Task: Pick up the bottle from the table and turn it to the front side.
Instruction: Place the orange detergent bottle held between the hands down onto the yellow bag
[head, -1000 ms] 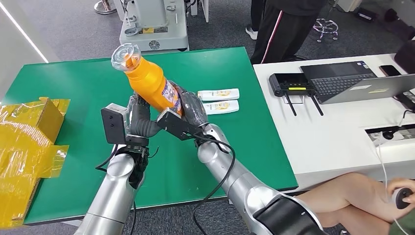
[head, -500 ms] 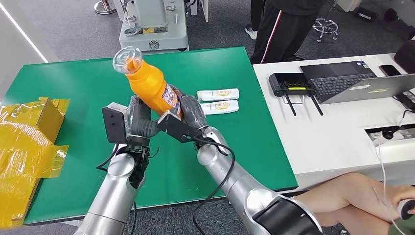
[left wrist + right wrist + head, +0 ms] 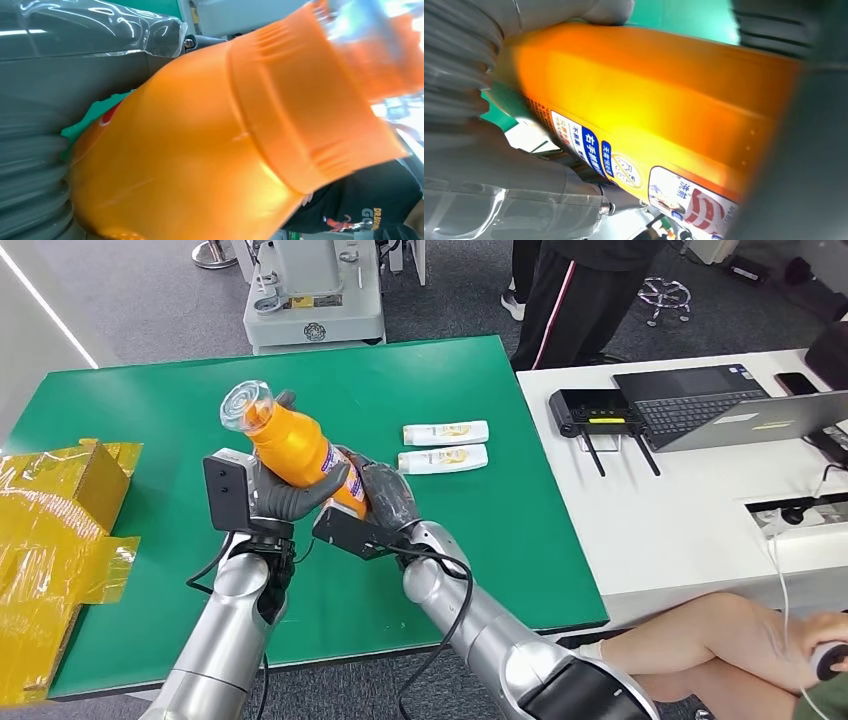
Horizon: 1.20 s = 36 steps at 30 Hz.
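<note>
While both hands meet above the middle of the green table (image 3: 470, 380), the orange bottle (image 3: 292, 443) sits between them, lifted off the surface and tilted with its clear cap (image 3: 243, 403) toward 11 o'clock. Left hand (image 3: 283, 495) is open around the body of the bottle from the 8 o'clock side, only its dark thumb across the front of it. Right hand (image 3: 385, 498) grips the lower end from the 4 o'clock side; the printed label (image 3: 349, 490) shows just above it. Left wrist view: orange shoulder and ribbed collar of the bottle (image 3: 210, 150) close up, pressed against the grey cover of the hand (image 3: 35, 150). Right wrist view: bottle (image 3: 649, 100) side-on, label (image 3: 624, 165) with blue and white text facing the camera, thick grey thumb (image 3: 499, 165) lying against it. Whether the bottle holds liquid cannot be told; its wall is opaque.

At 2 o'clock from the bottle, two small white and yellow packs (image 3: 445, 445) lie side by side on the table, well apart from the hands. Yellow cardboard box (image 3: 55, 500) at the table's 9 o'clock edge, flaps open, contents not visible. White desk (image 3: 690, 520) at 3 o'clock carries a laptop (image 3: 720, 405) and a black router (image 3: 595, 412). A person (image 3: 580, 290) in dark trousers stands at 1 o'clock.
</note>
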Available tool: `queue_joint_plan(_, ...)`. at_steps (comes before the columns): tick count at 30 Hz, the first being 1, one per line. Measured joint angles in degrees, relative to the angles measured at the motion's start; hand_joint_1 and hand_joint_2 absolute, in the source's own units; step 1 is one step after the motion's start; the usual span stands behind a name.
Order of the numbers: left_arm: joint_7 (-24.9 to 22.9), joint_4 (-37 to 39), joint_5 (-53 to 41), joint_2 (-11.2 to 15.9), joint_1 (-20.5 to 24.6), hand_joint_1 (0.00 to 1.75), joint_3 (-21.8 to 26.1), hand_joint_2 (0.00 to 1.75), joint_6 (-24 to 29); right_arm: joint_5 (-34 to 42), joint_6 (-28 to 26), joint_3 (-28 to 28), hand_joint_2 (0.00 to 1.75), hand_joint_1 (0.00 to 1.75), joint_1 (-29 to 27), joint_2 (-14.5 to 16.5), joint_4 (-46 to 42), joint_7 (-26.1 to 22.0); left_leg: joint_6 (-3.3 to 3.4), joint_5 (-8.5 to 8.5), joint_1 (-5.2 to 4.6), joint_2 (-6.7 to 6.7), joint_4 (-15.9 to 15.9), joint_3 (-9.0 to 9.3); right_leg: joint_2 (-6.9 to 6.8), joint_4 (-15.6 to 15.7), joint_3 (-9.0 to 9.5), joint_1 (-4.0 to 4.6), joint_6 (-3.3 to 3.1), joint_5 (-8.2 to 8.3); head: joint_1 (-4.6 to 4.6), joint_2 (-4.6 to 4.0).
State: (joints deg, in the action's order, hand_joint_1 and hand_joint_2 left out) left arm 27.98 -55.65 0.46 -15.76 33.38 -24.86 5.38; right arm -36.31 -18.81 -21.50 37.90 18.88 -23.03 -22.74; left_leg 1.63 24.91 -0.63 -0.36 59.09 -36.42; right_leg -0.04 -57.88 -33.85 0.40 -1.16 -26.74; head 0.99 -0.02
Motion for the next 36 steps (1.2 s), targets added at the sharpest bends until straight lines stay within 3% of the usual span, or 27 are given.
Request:
queue_joint_plan(12, 0.00, 0.54, -0.08, 0.52, -0.19, 0.00, 0.05, 1.75, 0.09, -2.60, 0.12, -0.40, 1.75, 1.75, -0.51, -0.99, 0.19, 0.80, 0.00, 0.00, 0.00, 0.00, 0.00, 0.00, 0.00, 0.00, 0.00, 0.00, 0.00, 0.00, -0.01, 0.00)
queue_joint_plan(13, 0.00, 0.54, -0.07, 0.62, -0.26, 0.35, 0.07, 1.75, 0.13, -3.19, 0.11, -0.46, 1.75, 1.75, -0.51, -1.15, 0.19, 0.99, 0.00, 0.00, 0.00, 0.00, 0.00, 0.00, 0.00, 0.00, -0.01, 0.00, 0.00, 0.00, -0.01, 0.00)
queue_joint_plan(16, 0.00, 0.64, -0.01, 0.84, -0.46, 1.66, 0.11, 1.75, 0.09, -4.33, 0.01, -0.69, 1.75, 1.75, -0.47, -1.63, 0.19, 1.40, 0.00, 0.00, 0.00, 0.00, 0.00, 0.00, 0.00, 0.00, -0.01, 0.00, 0.00, 0.00, -0.01, 0.00)
queue_joint_plan(17, 0.00, 0.74, 0.04, 0.90, -0.48, 1.75, 0.12, 1.75, -0.02, -4.48, -0.06, -0.76, 1.75, 1.75, -0.42, -1.75, 0.19, 1.50, 0.00, 0.00, 0.00, 0.00, 0.00, 0.00, 0.00, 0.00, -0.01, 0.00, 0.00, 0.00, -0.01, 0.00)
queue_joint_plan(36, -0.04, 2.26, 2.15, 1.22, -0.30, 1.75, 0.51, 1.75, -1.27, -6.25, -3.72, -0.91, 1.75, 1.75, -0.59, -2.54, 0.19, 1.67, 0.00, 0.00, 0.00, 0.01, 0.00, -0.01, 0.00, 0.00, -0.02, 0.00, 0.00, 0.00, -0.01, 0.00)
